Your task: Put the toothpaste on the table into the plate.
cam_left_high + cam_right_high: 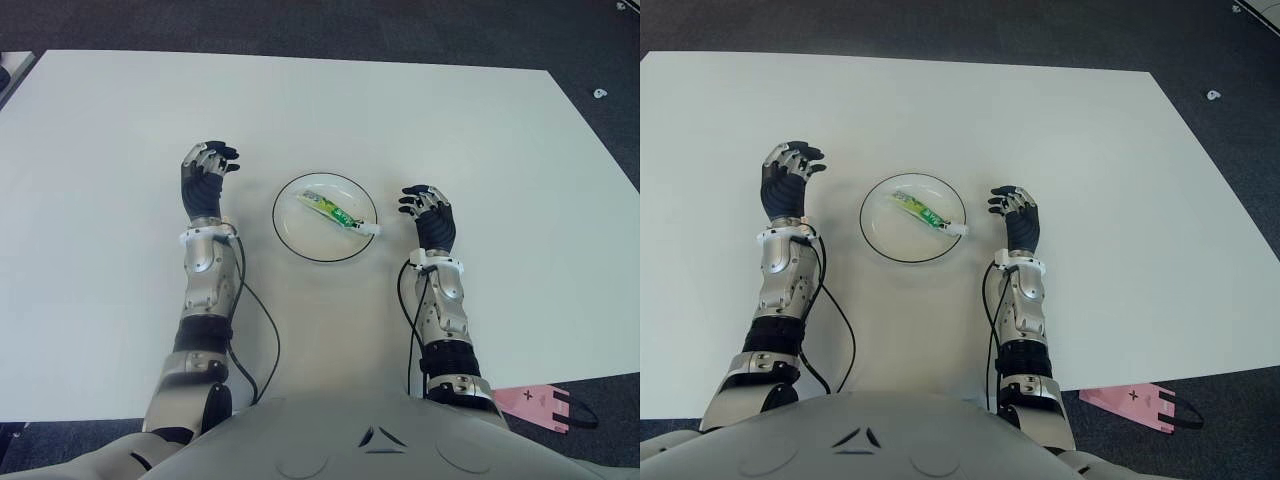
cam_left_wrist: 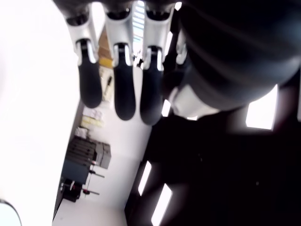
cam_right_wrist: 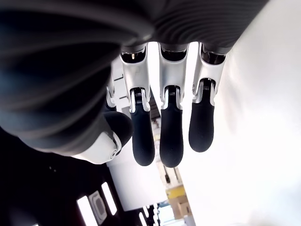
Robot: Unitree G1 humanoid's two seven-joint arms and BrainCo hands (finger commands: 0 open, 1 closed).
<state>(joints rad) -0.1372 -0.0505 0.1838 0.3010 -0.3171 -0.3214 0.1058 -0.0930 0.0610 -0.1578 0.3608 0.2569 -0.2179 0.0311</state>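
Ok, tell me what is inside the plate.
The plate holds one green and white toothpaste tube, lying diagonally with its white cap at the rim. The plate under the tube is in plain view; no hand holds anything.

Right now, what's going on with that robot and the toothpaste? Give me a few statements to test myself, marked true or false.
1. The toothpaste lies in the plate. True.
2. The right hand is gripping the toothpaste. False: its fingers hold nothing, and it shows beside the plate, on the plate's right.
3. The left hand holds nothing. True.
4. The plate sits on the floor. False: it is on the white table.
5. Both hands are on the same side of the plate. False: one shows on each side.
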